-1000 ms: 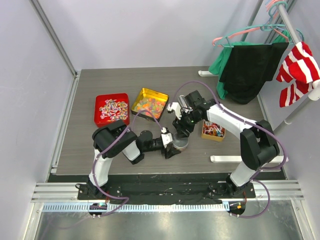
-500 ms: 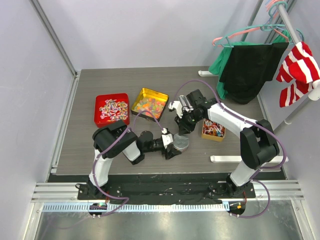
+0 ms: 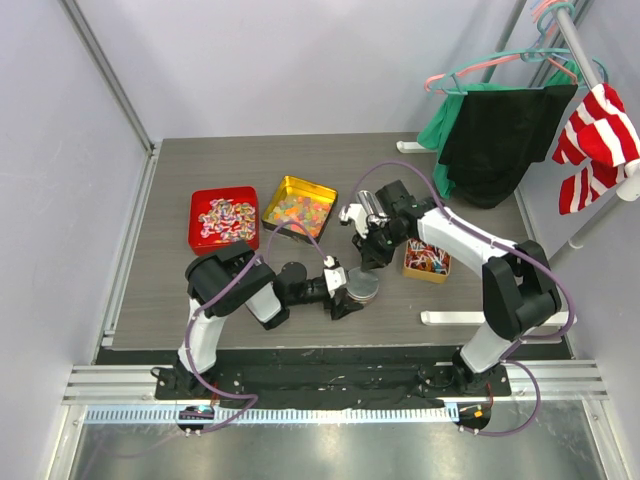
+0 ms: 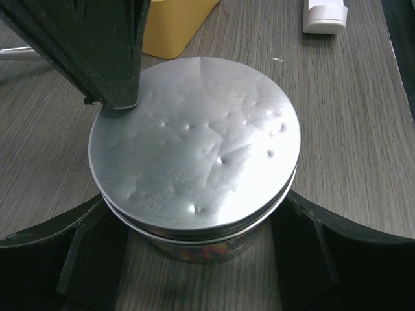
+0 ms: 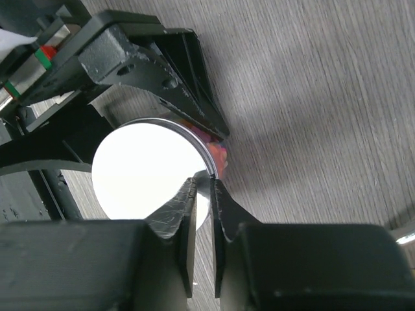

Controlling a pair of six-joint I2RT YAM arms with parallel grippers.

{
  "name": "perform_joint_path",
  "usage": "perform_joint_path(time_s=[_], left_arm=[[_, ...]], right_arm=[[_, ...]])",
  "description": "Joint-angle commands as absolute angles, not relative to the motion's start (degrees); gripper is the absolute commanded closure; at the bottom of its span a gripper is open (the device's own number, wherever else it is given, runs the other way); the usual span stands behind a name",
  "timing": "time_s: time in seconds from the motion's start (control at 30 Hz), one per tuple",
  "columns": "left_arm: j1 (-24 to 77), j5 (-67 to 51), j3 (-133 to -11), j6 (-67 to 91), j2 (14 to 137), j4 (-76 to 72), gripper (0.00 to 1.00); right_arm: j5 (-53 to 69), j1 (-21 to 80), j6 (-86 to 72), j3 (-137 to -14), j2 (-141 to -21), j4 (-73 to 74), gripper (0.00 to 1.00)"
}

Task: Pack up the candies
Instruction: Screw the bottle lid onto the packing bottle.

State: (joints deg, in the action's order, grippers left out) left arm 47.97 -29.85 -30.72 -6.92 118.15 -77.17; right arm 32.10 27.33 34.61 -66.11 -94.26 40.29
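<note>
Candies (image 3: 225, 218) are lying in the red tin (image 3: 196, 212) and the yellow tin (image 3: 279, 190), left of centre in the top view, up-left of and apart from both claws. A few more are showing through the wall of the jar (image 4: 194, 245) at centre. The left gripper (image 3: 345, 292) is clamping the jar from both sides, while the right gripper (image 5: 202, 184) is sitting at the rim of the lid (image 4: 194, 142), jaws drawn to a thin slit; cannot tell if they are pinching it.

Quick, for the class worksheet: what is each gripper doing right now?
Left gripper: closed around the jar, holding it.
Right gripper: nearly closed at the edge of the lid; whether it grips it cannot be told.
</note>
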Motion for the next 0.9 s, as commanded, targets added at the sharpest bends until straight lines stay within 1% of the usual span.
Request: perform_joint_path(time_s=[0.0,0.2,0.43,0.6,0.87], left_arm=[[47.64,-26.54,-31.20,-8.79,119.09,-88.68,0.92],[47.55,-26.37,-31.29,-8.53,119.09,-88.68,0.96],[47.46,-26.28,-31.29,-8.26,118.92,-88.68,0.98],[47.46,-26.54,-31.29,-8.44,119.09,-88.68,0.99],[47.46,-26.81,-31.29,-8.44,119.09,-88.68,1.00]], right_arm=[[31.11,27.33,35.51,-62.41,-92.55,46.75,0.84],[30.94,27.16,34.98,-59.68,-88.08,47.72,0.85],[30.85,27.07,34.63,-57.66,-84.47,48.61,0.85],[30.06,26.72,34.10,-60.81,-84.02,47.02,0.85],[30.06,26.63,34.28,-71.61,-90.96,45.88,0.85]])
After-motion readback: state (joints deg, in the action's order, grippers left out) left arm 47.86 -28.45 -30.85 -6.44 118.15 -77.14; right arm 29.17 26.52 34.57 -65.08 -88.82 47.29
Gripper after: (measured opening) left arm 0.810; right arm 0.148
